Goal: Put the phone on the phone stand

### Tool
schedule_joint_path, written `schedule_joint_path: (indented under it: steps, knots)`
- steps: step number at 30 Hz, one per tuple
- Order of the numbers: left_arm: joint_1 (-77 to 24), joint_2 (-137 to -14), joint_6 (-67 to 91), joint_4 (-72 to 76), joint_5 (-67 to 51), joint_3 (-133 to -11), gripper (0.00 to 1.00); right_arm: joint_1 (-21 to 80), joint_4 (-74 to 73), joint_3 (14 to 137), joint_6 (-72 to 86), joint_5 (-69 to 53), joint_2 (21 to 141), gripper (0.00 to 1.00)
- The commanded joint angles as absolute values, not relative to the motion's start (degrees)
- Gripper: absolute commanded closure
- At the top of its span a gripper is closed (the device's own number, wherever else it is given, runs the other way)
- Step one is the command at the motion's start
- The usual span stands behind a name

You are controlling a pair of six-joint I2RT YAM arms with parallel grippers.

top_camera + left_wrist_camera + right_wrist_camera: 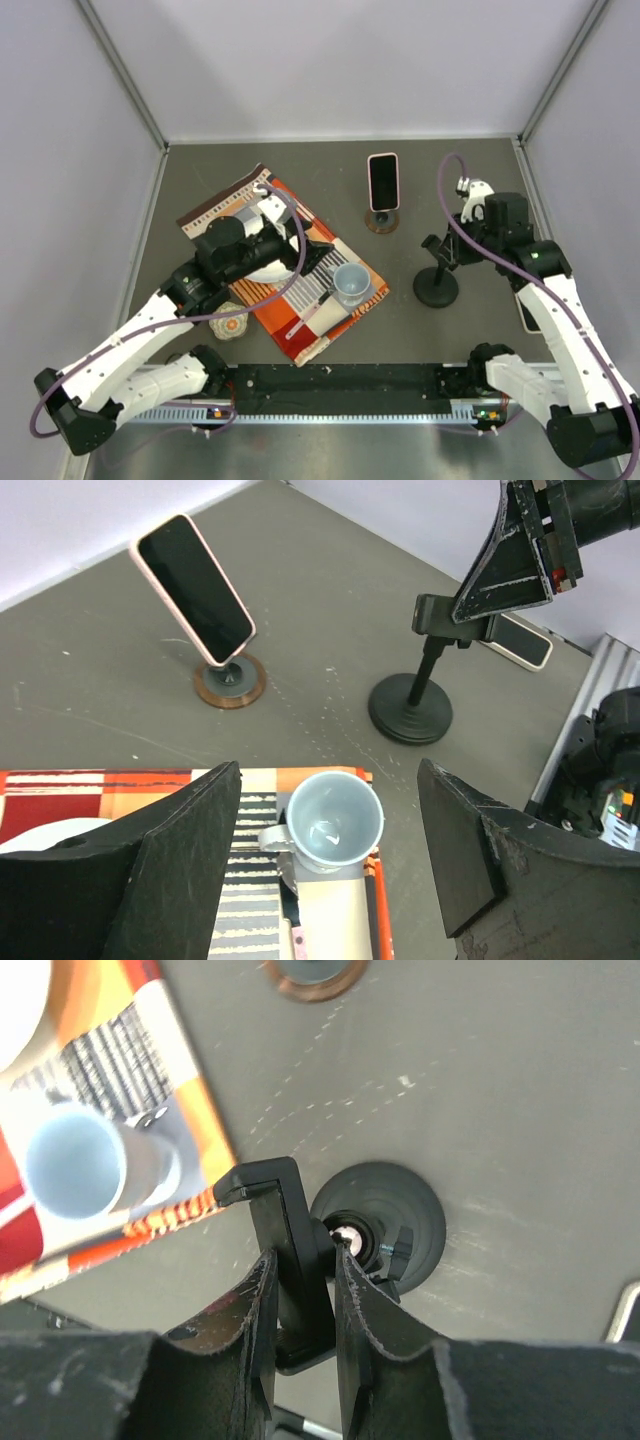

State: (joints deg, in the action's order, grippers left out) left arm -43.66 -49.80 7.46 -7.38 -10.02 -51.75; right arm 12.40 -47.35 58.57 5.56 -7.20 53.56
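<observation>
A black phone stand (436, 288) with a round base stands at the right of the table. My right gripper (447, 250) is shut on its clamp cradle (290, 1230), one finger on each side, above the base (400, 1210). A phone in a pink case (382, 181) leans on a separate small stand with a brown round base (381, 221) at the back. A second phone in a pale case (522, 643) lies flat on the table under the right arm, mostly hidden in the top view. My left gripper (327, 780) hangs open above the cloth with nothing in it.
A striped orange, red and white cloth (300, 325) lies left of centre with a pale blue cup (350, 283), a white dish (262, 272) and a knife (290, 920) on it. A small round item (228, 323) sits beside the cloth. Grey walls enclose the table.
</observation>
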Motion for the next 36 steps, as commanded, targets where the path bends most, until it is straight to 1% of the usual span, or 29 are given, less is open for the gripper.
schedule_joint_path:
  steps: [1, 4, 8, 11, 12, 14, 17, 21, 26, 27, 28, 36]
  knots:
    - [-43.86, -52.03, 8.09, -6.15, -17.73, -54.67, 0.25, 13.53, -46.14, 58.10, -2.71, -22.38, 48.61, 1.00]
    - [-43.94, -54.22, 8.79, -5.98, -22.47, -55.28, 0.28, 14.32, -46.14, 57.05, -5.44, -27.93, 46.15, 1.00]
    - [-44.56, -58.78, 11.07, -4.31, -28.82, -56.34, 0.32, 18.80, -46.05, 55.90, -6.94, -30.32, 45.35, 1.00]
    - [-47.10, -62.91, 13.70, -3.78, -27.35, -58.53, 0.34, 24.06, -46.84, 54.85, -8.87, -27.17, 45.26, 1.00]
    - [-47.81, -64.15, 15.19, -4.74, -26.73, -60.45, 0.35, 25.30, -47.02, 54.67, -8.96, -24.37, 45.26, 1.00]
    - [-49.22, -67.57, 16.78, -5.88, -25.84, -62.57, 0.38, 26.71, -47.55, 54.32, -9.67, -22.86, 45.27, 1.00]
    - [-50.97, -70.56, 19.86, -3.79, -26.54, -63.72, 0.38, 27.24, -47.72, 54.05, -10.54, -21.01, 44.30, 1.00]
    - [-54.49, -74.00, 18.82, -0.70, -28.38, -64.50, 0.34, 27.86, -47.72, 54.32, -10.99, -20.92, 44.30, 1.00]
    - [-57.21, -79.88, 15.65, -1.67, -28.04, -66.88, 0.34, 27.95, -47.64, 54.32, -10.63, -21.88, 44.82, 1.00]
    - [-57.30, -80.59, 15.21, -1.67, -27.78, -67.32, 0.35, 27.95, -47.55, 54.32, -10.63, -21.80, 44.91, 1.00]
    - [-57.30, -81.29, 15.12, -1.76, -27.43, -67.59, 0.39, 28.12, -47.64, 54.32, -10.55, -21.62, 44.91, 1.00]
    - [-57.30, -86.04, 14.15, -0.44, -27.33, -68.99, 0.45, 28.13, -47.55, 54.58, -10.28, -21.27, 44.91, 0.97]
